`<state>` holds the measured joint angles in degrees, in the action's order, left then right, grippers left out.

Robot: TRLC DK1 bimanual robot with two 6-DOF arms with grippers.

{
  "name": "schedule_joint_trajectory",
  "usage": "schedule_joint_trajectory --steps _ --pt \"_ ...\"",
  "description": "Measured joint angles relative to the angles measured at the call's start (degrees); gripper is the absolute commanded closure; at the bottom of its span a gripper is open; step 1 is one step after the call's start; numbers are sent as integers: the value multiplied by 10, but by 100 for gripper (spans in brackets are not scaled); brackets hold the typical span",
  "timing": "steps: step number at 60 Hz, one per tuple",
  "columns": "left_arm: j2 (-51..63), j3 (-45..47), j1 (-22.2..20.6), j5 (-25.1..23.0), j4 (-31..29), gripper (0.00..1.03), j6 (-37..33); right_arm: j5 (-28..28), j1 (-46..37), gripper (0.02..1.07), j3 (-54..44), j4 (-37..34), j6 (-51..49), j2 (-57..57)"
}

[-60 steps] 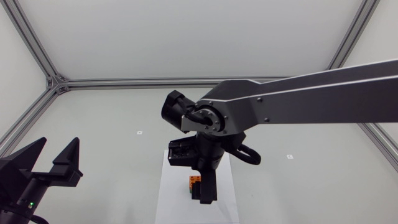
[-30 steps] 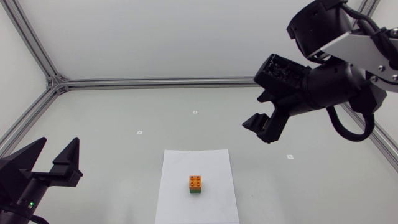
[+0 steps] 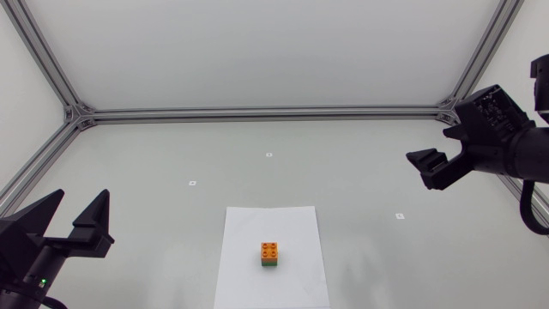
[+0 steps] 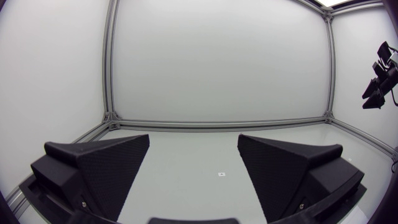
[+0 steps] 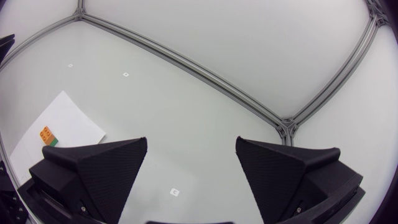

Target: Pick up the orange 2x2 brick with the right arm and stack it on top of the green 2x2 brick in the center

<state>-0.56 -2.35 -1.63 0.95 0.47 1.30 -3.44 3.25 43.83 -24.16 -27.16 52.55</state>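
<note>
1. Head view: the orange 2x2 brick [image 3: 269,250] sits on the green 2x2 brick [image 3: 269,263], studs up, on a white paper sheet [image 3: 249,232] at about 6 o'clock from the middle of the table [image 3: 171,154]. I judge the stack made, with the sheet marking the centre spot. Both bricks are glossy moulded plastic, square, with round studs. The right gripper [image 3: 422,169] hangs at 3 o'clock, well apart from the stack, jaws spread and empty, probably held off so it cannot knock the bricks. The left gripper [image 3: 82,199] rests at 8 o'clock, jaws wide apart and holding nothing, as the task gives it no part
2. Left wrist view: broad matte black wedge fingers with a fine grainy face stand parted over the smooth pale tabletop. The right gripper shows small and far off at 2 o'clock
3. Right wrist view: the same wedge fingers stand parted. The stack lies on the paper at 10 o'clock of the gripper, beyond one finger and well apart
</note>
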Motion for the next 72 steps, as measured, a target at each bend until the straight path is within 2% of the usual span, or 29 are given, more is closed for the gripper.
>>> schedule_joint_trajectory --steps 21,31,72 --pt "0 0 0 0 0 4 0 -6 -55 6 -117 89 29 -130" --pt "0 0 0 0 0 4 0 13 -68 6 -182 129 36 -210" --pt "0 0 0 0 0 4 0 23 -53 6 -348 199 173 -421"
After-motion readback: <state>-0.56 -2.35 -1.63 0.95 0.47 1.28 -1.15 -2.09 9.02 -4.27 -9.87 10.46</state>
